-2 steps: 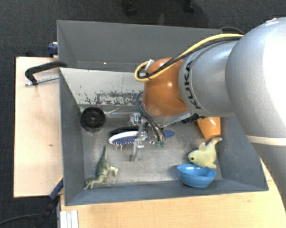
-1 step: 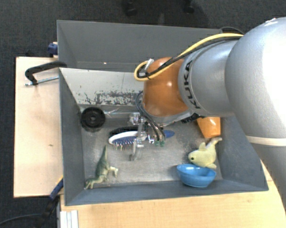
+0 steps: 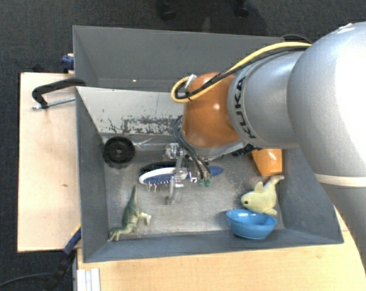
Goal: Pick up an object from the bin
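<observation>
Nearest thing to the claw: a blue-and-white brush (image 3: 157,176), lying flat on the bin floor at about mid-bin, white bristled head toward the left. A blue end shows on the far side of the tool, to the right (probably its handle).

Claw (image 3: 177,180): low in the bin, directly over the brush's middle and apparently at floor level. Cannot tell whether it is open or closed; the tool's own metalwork and the orange wrist cover (image 3: 210,117) block the gap. No grip on the brush can be confirmed.

Neighbours, working outward:
- black round cap (image 3: 118,151), up and left of the brush, near the back wall, apart from it
- green dinosaur figure (image 3: 130,216), front-left corner, well apart
- orange cup (image 3: 268,161), right side, partly under the arm
- yellow plush animal (image 3: 262,197), just below the cup, touching the rim of a blue bowl (image 3: 250,224) at the front right

Bin (image 3: 88,162): things lie loose and spread out, no heap.

Progress (a judgement): approach and descent look done. Nothing is lifted; the brush lies on the floor. What is left: a confirmed grip, then the lift clear of the bin.
</observation>
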`<state>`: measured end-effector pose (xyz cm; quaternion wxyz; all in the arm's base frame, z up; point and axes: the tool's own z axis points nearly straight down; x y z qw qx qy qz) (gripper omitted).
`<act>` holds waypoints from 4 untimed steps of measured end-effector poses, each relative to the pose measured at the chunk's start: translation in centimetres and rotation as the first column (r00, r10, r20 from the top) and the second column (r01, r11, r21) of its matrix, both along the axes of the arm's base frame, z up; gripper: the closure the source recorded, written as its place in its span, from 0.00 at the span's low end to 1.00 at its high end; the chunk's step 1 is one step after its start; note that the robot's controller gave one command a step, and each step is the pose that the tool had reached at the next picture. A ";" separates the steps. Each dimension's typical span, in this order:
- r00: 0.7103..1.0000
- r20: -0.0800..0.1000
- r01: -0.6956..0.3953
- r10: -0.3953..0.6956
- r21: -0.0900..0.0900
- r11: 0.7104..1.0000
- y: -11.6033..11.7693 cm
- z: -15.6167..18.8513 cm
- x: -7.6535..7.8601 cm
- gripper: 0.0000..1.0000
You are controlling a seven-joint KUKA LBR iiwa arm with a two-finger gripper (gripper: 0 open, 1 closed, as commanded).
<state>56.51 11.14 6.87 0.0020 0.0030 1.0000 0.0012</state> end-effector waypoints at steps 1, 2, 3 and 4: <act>1.000 0.001 0.001 -0.001 0.000 1.000 0.1 0.1 0.1 0.00; 1.000 -0.001 0.000 0.000 0.000 1.000 0.1 0.0 0.1 1.00; 1.000 0.002 0.001 -0.001 0.000 1.000 0.1 3.4 0.2 1.00; 1.000 0.006 0.000 0.000 0.001 1.000 0.2 9.4 0.4 1.00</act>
